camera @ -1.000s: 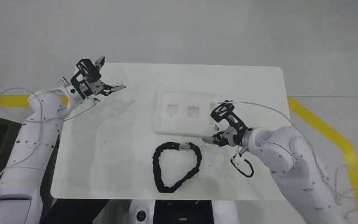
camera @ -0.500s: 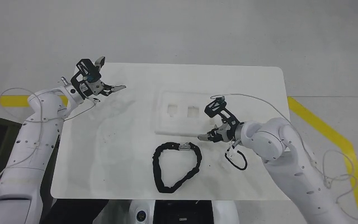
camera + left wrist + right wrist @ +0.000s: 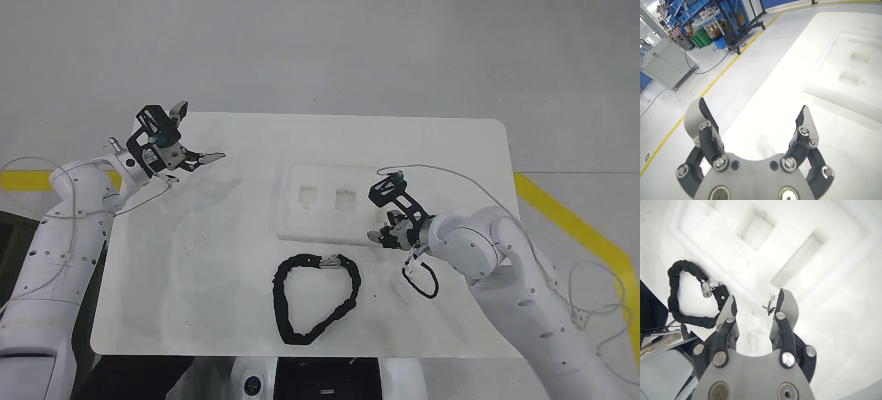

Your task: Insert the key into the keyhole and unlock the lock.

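Status: right gripper closing, jaws about half open, low over the near edge of the white foam tray. Key stands up from the tray between the jaws, just beside one fingertip; contact unclear. Black chain lock is looped on the bench just in front of the tray, with its chrome cylinder apart from the key. Left gripper released, over the bench's far left corner, well apart from the lock.

We saw the worktop bearing a foam tray, a chain lock beside it and, seemingly, a key.
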